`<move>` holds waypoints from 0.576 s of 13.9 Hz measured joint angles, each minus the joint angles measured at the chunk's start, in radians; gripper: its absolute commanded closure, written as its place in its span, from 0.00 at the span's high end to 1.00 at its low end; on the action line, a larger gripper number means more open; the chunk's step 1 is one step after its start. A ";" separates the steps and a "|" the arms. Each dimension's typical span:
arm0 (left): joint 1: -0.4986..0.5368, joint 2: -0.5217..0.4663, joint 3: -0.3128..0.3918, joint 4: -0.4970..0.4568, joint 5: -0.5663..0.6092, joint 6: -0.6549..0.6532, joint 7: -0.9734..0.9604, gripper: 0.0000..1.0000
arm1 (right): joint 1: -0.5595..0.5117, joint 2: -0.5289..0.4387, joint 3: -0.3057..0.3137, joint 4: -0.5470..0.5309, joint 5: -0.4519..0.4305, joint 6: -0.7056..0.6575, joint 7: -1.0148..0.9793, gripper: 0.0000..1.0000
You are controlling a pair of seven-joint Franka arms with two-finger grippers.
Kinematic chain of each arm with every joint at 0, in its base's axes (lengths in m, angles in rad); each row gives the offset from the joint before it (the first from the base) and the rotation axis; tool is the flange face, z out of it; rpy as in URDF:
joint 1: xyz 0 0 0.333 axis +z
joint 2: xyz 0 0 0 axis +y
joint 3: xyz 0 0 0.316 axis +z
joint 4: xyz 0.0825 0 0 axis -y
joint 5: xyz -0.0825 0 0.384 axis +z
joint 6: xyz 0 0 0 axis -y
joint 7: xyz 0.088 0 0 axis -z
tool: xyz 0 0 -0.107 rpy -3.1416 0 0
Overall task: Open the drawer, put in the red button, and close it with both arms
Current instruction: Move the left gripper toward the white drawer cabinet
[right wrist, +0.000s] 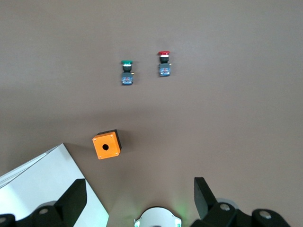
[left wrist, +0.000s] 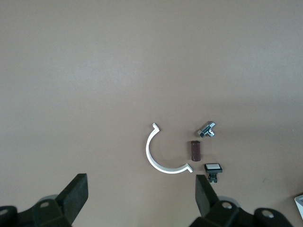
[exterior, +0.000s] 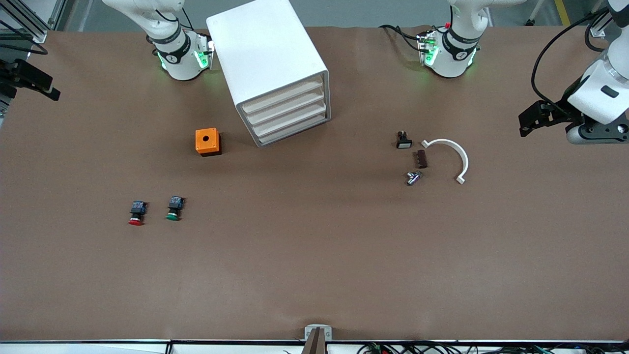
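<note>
Nothing begun: four shallow white plastic tray drawers [exterior: 290,110] all shut in tall white box cabinet [exterior: 268,54].

Red-capped push button with black-and-blue body [exterior: 137,213] lying on brown table [exterior: 314,255], just beside green-capped twin [exterior: 174,208], toward right arm's end, nearer camera than small orange box with hole [exterior: 208,141].

Left gripper [left wrist: 142,194] spread wide, empty, high over table edge at its own end. Right gripper [right wrist: 139,198] likewise spread, empty, at opposite edge.

First step, by judgement: hook one drawer lip squarely, pull straight along cabinet's skewed axis, brace cabinet with second arm.

Right wrist view alone shows both buttons' caps side-on; left wrist view gives white curved bracket [left wrist: 161,153], brown cylinder [left wrist: 195,150], metal fitting [left wrist: 207,129], white-faced black button [left wrist: 213,170].
</note>
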 measured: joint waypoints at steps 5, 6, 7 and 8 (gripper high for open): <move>0.000 0.001 0.000 0.000 0.000 -0.001 -0.001 1.00 | 0.013 0.000 0.004 0.000 0.000 0.002 -0.001 1.00; 0.000 0.004 0.000 0.001 0.000 -0.001 -0.001 1.00 | 0.013 0.000 0.004 0.000 0.000 0.005 -0.001 1.00; 0.000 0.013 0.000 0.003 0.000 -0.001 -0.001 1.00 | 0.013 0.000 0.004 0.000 0.000 0.009 -0.001 1.00; 0.000 0.028 0.000 0.004 0.000 -0.001 -0.002 1.00 | 0.013 0.000 0.004 0.000 0.000 0.013 -0.002 1.00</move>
